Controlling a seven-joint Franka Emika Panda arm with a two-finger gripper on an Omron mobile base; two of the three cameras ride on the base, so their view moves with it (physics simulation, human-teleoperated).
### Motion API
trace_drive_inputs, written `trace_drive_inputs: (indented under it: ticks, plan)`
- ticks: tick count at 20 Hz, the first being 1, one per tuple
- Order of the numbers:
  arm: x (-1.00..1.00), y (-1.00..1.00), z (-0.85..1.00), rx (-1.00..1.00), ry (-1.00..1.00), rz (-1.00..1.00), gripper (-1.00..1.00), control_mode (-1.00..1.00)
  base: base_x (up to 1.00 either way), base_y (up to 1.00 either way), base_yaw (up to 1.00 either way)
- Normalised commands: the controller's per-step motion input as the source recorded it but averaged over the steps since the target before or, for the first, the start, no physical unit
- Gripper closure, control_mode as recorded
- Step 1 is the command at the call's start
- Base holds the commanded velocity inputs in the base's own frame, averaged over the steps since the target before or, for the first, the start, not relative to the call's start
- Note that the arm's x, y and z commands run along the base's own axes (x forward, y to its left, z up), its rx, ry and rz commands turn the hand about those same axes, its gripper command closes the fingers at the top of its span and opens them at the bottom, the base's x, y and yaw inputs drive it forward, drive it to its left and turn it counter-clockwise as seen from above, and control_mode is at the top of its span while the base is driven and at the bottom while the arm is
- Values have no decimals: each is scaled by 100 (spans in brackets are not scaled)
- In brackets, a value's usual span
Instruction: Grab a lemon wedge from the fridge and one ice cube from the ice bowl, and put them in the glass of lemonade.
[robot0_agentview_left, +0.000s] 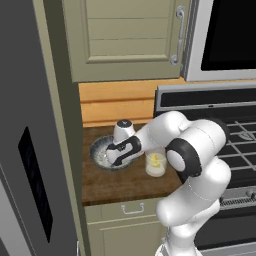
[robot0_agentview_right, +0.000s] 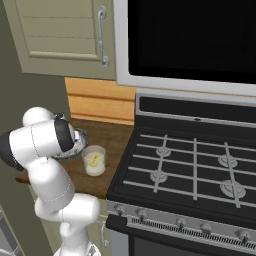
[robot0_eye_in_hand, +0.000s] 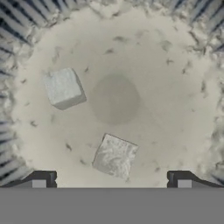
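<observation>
The ice bowl (robot0_agentview_left: 100, 148) sits on the wooden counter next to the fridge (robot0_agentview_left: 25, 150), and my hand hangs right over it. In the hand view my gripper (robot0_eye_in_hand: 111, 181) is open, its tips set wide just above the bowl's speckled inside (robot0_eye_in_hand: 175, 100). One ice cube (robot0_eye_in_hand: 114, 156) lies between the tips, slightly ahead of them; a second ice cube (robot0_eye_in_hand: 63, 88) lies farther off to the left. Nothing is held. The glass of lemonade (robot0_agentview_left: 156, 165) stands right of the bowl with a lemon wedge (robot0_agentview_left: 156, 160) in it. From the right base view the glass (robot0_agentview_right: 94, 160) and wedge (robot0_agentview_right: 91, 160) show beside my arm.
A gas stove (robot0_agentview_right: 190, 170) borders the counter on the right, with a microwave (robot0_agentview_right: 190, 40) above it. Beige upper cabinets (robot0_agentview_left: 130, 35) hang over the counter (robot0_agentview_left: 115, 182). The fridge door is open, and its wall closes off the left side.
</observation>
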Motion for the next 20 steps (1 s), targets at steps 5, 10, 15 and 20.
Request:
trace_drive_inputs:
  ticks: [5, 10, 15, 20]
  plan:
    - [11, 0, 0, 0, 0, 0, -100, -100, 0, 0, 0]
    - [0, 0, -5, 0, 0, 0, -100, -100, 0, 0, 0]
    - [0, 0, -41, 0, 0, 0, -100, -100, 0, 0, 0]
    - [0, 0, -28, 0, 0, 0, -100, -100, 0, 0, 0]
